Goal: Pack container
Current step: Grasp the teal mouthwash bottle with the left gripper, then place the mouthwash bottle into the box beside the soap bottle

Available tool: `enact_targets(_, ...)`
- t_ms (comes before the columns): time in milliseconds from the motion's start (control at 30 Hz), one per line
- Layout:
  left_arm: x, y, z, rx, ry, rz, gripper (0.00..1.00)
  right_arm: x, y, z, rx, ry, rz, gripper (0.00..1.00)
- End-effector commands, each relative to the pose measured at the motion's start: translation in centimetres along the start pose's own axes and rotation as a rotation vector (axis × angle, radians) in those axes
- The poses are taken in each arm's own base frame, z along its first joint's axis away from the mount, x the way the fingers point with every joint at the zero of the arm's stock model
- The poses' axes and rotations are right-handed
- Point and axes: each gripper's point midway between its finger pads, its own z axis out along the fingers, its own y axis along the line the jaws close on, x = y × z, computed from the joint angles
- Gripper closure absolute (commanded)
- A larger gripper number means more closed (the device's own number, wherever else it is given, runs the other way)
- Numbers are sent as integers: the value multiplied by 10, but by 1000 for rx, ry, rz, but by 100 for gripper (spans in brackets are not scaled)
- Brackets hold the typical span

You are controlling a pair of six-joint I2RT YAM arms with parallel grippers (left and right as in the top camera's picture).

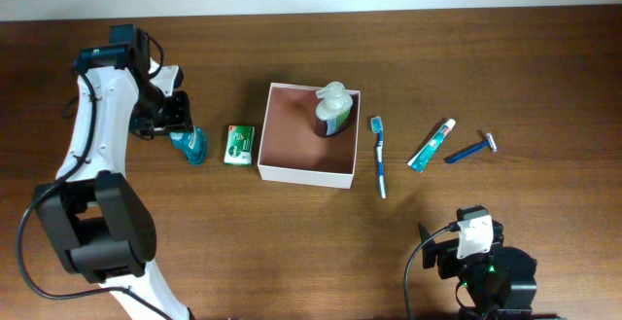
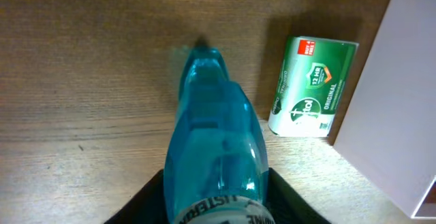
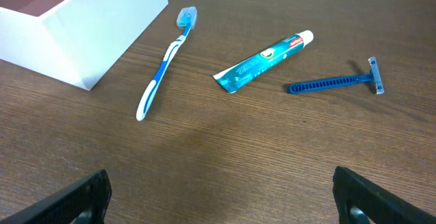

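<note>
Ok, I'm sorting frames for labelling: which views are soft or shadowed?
Left wrist: the blue bottle sits close to the lens and its far tip smears, while the soap packet reads sharp. Right wrist: crisp, the razor throws a soft shadow. Overhead: sharp, the pump bottle shades the container floor.

Overhead straight down on table (image 1: 292,262), left wrist close above blue bottle (image 2: 214,149), right wrist low, facing container (image 3: 95,33) corner

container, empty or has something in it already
Not empty. A pump bottle sits in the container's far right corner; the rest of its floor is bare. The blue bottle, held by the left gripper, is outside.
</note>
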Motion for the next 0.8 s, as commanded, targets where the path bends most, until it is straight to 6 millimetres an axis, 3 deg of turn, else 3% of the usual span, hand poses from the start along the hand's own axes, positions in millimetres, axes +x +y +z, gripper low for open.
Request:
enact_targets(0, 0, -3, -4, 6, -12, 14, 68, 0, 1, 0, -5, -5, -3, 1)
enact_targets(100, 1, -4, -4, 8, -6, 4, 85, 0, 1, 0, -5, -5, -4, 1)
enact_targets(200, 0, -9, -10, 7, -15, 6, 89, 0, 1, 0, -5, -5, -3, 1)
enact_targets(367, -7, -29, -51, 7, -71, 46, 99, 0, 1, 0, -5, -5, -3, 1)
enact_targets(533, -11, -78, -112, 6, -191, 146, 99, 0, 1, 0, -5, -5, -3, 1)
enact_targets(600, -12, -96, -127, -41, -242, 168, 99, 0, 1, 0, -5, -5, -4, 1)
enact_targets(667, -13, -118, -133, -79, -285, 205, 99, 0, 1, 0, -5, -5, -3, 1)
enact_targets(767, -14, -159, -126, -55, -310, 276, 99, 0, 1, 0, -5, -5, -4, 1)
